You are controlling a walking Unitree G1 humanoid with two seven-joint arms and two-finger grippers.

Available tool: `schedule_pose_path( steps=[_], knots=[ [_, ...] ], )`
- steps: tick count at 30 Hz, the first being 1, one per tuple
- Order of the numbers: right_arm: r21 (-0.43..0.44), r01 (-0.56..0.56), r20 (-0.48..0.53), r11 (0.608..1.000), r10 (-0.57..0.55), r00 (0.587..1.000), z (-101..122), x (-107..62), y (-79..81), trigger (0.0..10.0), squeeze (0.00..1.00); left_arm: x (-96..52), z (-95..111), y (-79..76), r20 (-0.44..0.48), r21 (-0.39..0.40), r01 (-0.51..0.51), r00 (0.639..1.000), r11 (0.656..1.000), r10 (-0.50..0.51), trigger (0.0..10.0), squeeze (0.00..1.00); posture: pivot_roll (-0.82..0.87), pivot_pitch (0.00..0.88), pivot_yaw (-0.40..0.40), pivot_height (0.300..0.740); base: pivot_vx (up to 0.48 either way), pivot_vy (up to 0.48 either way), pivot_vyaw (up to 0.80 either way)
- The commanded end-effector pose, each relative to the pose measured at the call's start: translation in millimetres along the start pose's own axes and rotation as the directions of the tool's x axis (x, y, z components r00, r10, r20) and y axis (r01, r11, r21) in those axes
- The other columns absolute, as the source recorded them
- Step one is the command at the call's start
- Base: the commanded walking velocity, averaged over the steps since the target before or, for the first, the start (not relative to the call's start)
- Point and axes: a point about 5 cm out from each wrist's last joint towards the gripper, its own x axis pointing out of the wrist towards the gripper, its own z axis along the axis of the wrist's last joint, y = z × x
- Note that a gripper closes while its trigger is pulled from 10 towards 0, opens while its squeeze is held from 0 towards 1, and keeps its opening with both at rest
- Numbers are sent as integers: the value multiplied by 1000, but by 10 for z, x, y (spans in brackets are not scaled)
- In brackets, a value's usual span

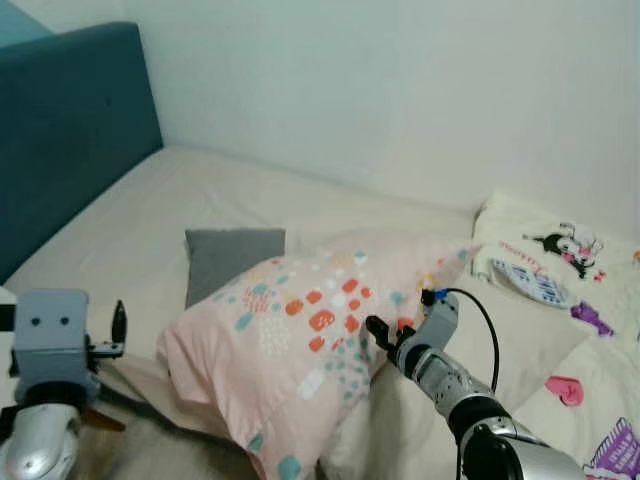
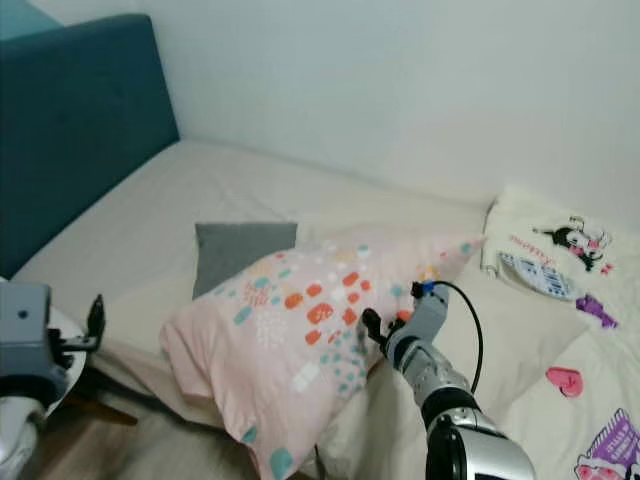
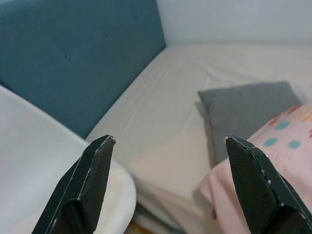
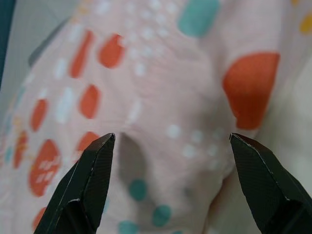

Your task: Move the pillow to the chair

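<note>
Pillow (image 1: 300, 345) soft matt cloth; headboard (image 1: 70, 130) matt teal fabric.

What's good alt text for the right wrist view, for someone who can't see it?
The right tool, its two black fingers spread wide open, faces the soft pink pillow with orange, teal and white spots at close range. The patterned fabric lies between and beyond the fingertips, with no finger visibly pressing it; a strip of grey cushion shows past the pillow's edge.

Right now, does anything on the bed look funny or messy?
Yes. The pink spotted pillow sits crooked, hanging over the bed's near edge. The right pincer, open, is against its side. The grey pillow lies flat behind it.
</note>
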Motion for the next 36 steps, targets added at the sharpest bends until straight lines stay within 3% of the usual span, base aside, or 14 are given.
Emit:
schedule_pose_path(
  steps=[1,5,8,13,15,21,29,34,35,36],
  knots=[
    [24,23,2,999,-23,1000,-19,6,0,10000,55,-44,36,64,-9,46,11,1000,999,-11,10000,0,102,144,-81,720,0,0,0],
    [11,24,-15,1000,-23,1000,-37,14,20,10000,12,-101,48,129,-25,71,17,1000,997,-16,10000,0,113,200,-76,715,0,0,0],
    [56,9,22,998,-10,1000,14,15,27,10000,12,-125,67,171,-31,88,21,999,996,-19,10000,0,116,221,-74,700,0,0,0],
    [122,-78,68,989,70,995,73,23,100,10000,4,-148,118,226,-32,110,21,999,994,-18,10000,0,121,250,-69,680,0,0,0],
    [170,-162,101,972,146,984,126,30,183,10000,0,-165,149,257,-34,131,28,999,991,-24,10000,0,122,276,-62,670,0,0,0],
    [210,-243,131,947,219,967,184,42,293,10000,0,-193,170,308,-45,164,45,998,986,-38,10000,0,121,296,-54,650,0,0,0],
    [237,-271,168,933,235,957,259,53,356,10000,0,-199,219,356,-45,202,54,998,978,-46,10000,0,141,304,-53,615,0,0,0],
    [248,-286,198,926,241,950,317,54,382,10000,0,-203,235,372,-42,214,55,998,975,-47,10000,0,142,301,-57,615,0,0,0],
    [254,-301,230,919,245,942,359,52,398,314,0,-205,234,375,-42,217,55,998,975,-47,10000,0,142,301,-58,615,0,0,0],
    [254,-301,230,919,245,942,359,52,398,314,0,-205,234,375,-42,217,55,998,975,-47,10000,0,142,301,-58,615,0,0,0]
  ],
)
